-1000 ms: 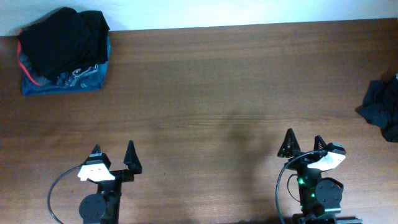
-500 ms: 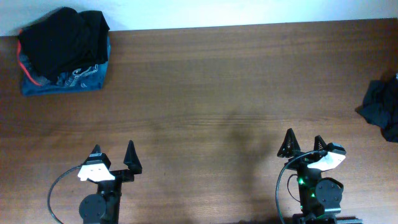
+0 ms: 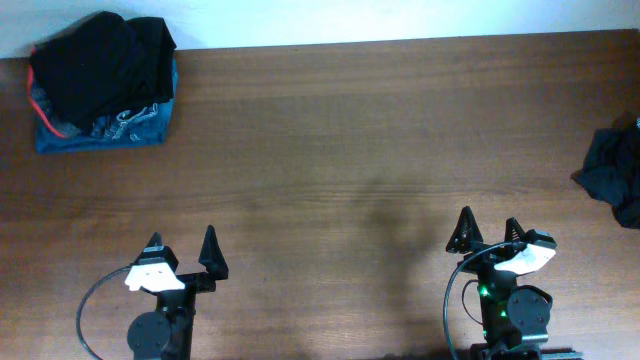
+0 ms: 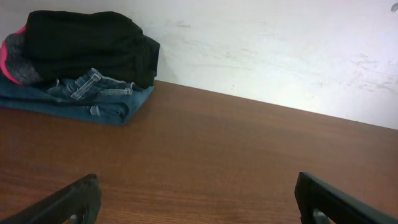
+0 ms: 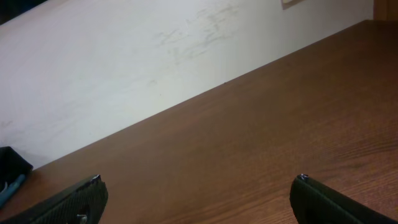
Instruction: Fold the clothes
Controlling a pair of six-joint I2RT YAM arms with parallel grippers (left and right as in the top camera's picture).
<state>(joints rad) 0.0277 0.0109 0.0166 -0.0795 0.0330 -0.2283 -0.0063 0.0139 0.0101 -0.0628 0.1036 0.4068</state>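
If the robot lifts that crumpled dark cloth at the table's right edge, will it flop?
Probably floppy: the dark cloth lies in a wrinkled heap, so it should droop when lifted. Pushed, it would likely bunch up, not roll.

A stack of folded garments (image 3: 100, 85) is set on the table's (image 3: 340, 140) far left corner, close to the wall (image 3: 400, 20) behind the table. A crumpled garment (image 3: 615, 175) is laid at the table's right edge. The left gripper (image 3: 181, 238) and the right gripper (image 3: 489, 220) are placed at the table's near edge, left and right of its middle.

No readable text or labels appear anywhere.
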